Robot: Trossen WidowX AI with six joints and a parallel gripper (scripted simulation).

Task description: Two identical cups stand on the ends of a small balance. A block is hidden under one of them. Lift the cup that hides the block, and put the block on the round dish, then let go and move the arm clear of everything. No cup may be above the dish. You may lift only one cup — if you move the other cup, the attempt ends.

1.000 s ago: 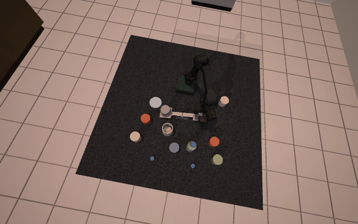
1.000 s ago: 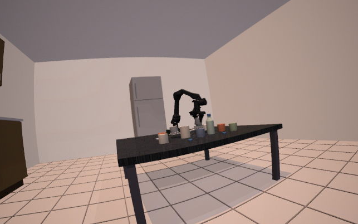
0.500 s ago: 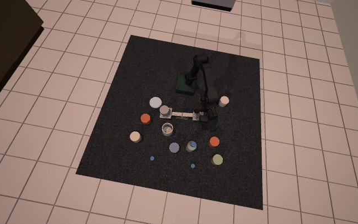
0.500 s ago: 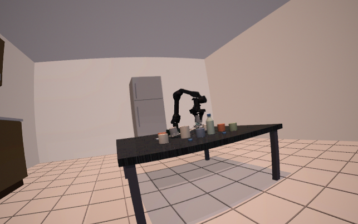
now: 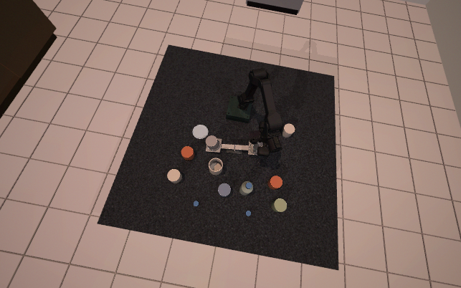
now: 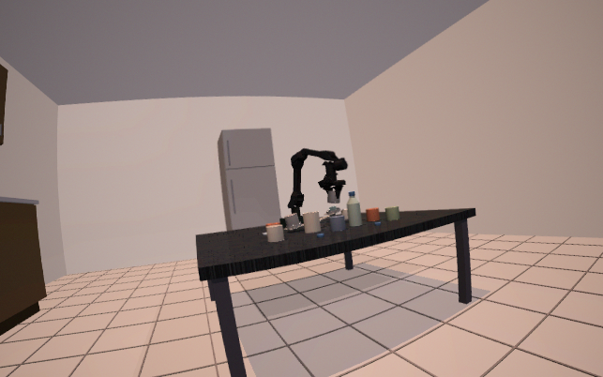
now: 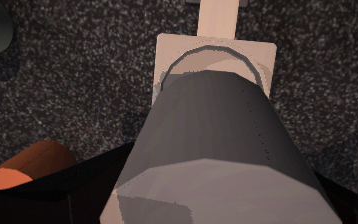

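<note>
My gripper (image 6: 334,191) (image 7: 209,160) is shut on a grey cup (image 6: 333,197) (image 7: 205,120) and holds it upright above the balance's right pan (image 5: 252,152) (image 7: 164,47). A gap shows between cup and pan. In the wrist view a thin ring shows on that pan; the cup hides the rest. A small pale greenish shape (image 6: 333,210) shows there in the exterior view, too small to identify as the block. The other grey cup (image 5: 211,142) (image 6: 292,220) stands on the left pan, tilted with it. The white round dish (image 5: 200,132) lies behind and left of that cup, with nothing on it.
An open beige cup (image 5: 216,171) (image 6: 311,222) and a blue-grey cylinder (image 5: 224,190) stand in front of the balance. A bottle (image 5: 245,190) (image 6: 354,215) and an orange cylinder (image 5: 276,182) are front right. Another orange cylinder (image 5: 187,152) is left; a cream cylinder (image 5: 289,130) is beside the arm.
</note>
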